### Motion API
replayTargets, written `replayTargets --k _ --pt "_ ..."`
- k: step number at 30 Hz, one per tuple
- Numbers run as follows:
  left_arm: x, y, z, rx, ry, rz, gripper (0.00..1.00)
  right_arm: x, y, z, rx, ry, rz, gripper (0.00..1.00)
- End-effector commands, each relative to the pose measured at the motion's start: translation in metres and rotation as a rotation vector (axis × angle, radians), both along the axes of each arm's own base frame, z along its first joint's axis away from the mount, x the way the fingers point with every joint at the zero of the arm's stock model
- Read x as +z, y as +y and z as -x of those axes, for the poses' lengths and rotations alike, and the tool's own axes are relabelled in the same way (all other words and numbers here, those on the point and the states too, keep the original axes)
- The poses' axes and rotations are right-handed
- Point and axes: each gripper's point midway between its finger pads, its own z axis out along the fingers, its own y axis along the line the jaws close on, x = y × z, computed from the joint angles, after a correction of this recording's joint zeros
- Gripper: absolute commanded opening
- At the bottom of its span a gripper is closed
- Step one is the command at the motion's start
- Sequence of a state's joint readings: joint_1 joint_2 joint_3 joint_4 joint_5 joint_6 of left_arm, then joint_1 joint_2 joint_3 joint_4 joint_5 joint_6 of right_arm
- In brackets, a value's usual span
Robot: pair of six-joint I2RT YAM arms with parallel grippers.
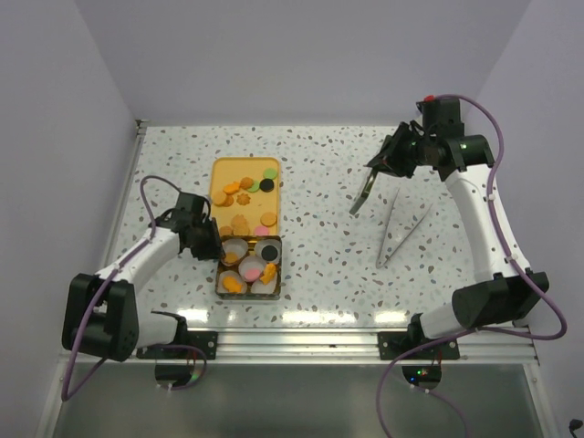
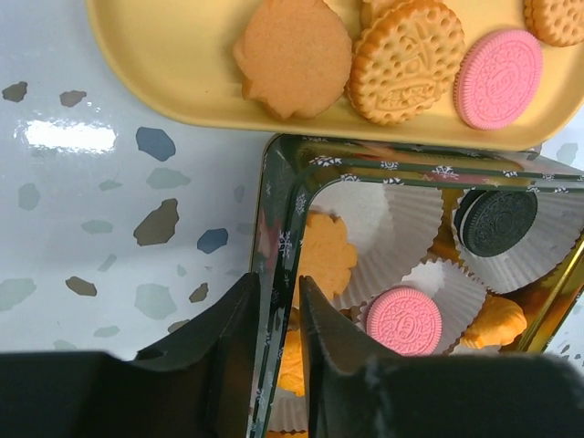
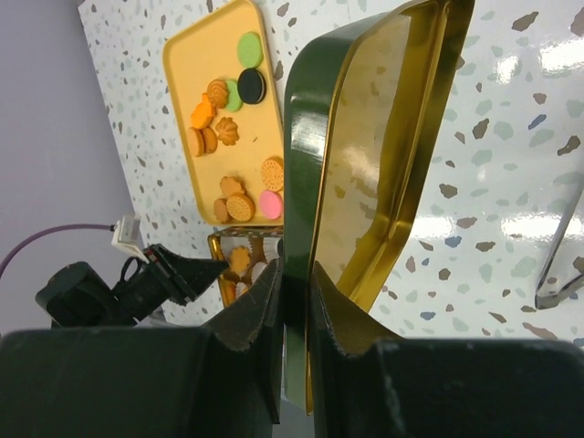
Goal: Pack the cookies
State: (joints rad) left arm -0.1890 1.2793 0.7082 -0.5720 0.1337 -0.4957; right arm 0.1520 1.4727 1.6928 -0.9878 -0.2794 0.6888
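Several cookies [image 1: 245,192] lie on a yellow tray [image 1: 226,170] at the table's middle left. Just in front of it stands an open tin [image 1: 276,288] with white paper cups holding more cookies [image 1: 249,271], pink, black and orange. My left gripper [image 1: 203,239] is closing on the tin's left wall [image 2: 274,301], one finger inside and one outside. My right gripper [image 1: 391,166] is shut on the tin lid [image 1: 365,192], dark green outside and gold inside, held on edge above the table at the back right. The lid [image 3: 365,173] fills the middle of the right wrist view.
Metal tongs [image 1: 404,233] lie on the speckled table to the right of the tin, below the raised lid. White walls close in the left, back and right sides.
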Motion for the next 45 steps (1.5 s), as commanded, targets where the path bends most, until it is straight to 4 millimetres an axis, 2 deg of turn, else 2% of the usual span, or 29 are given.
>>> replayTargets --k 1,13,21,27,32,35,40,45 --pt "0.007 -0.008 -0.015 0.02 -0.042 0.053 0.28 0.006 0.001 -0.006 0.023 -0.044 -0.01 0.0" --pt "0.022 -0.021 -0.052 0.051 -0.068 0.09 0.12 0.004 -0.001 -0.003 0.015 -0.042 -0.014 0.0" --pt "0.026 -0.023 -0.081 0.06 -0.074 0.079 0.08 -0.001 -0.006 0.003 0.009 -0.034 -0.007 0.0" --pt "0.038 -0.028 -0.111 0.045 -0.109 0.073 0.08 0.0 -0.004 0.004 0.012 -0.034 -0.018 0.0" --pt "0.032 -0.031 -0.114 0.033 -0.09 0.084 0.08 0.011 -0.003 0.002 0.008 -0.053 -0.029 0.0" --pt "0.03 -0.032 -0.111 0.029 -0.092 0.091 0.15 0.012 -0.003 0.003 0.006 -0.054 -0.037 0.0" --pt "0.027 -0.03 -0.105 0.012 -0.092 0.078 0.36 0.012 -0.001 0.007 0.007 -0.054 -0.05 0.0" --pt "0.045 -0.026 -0.101 -0.004 -0.146 0.068 0.55 0.012 0.002 0.008 0.01 -0.053 -0.074 0.0"
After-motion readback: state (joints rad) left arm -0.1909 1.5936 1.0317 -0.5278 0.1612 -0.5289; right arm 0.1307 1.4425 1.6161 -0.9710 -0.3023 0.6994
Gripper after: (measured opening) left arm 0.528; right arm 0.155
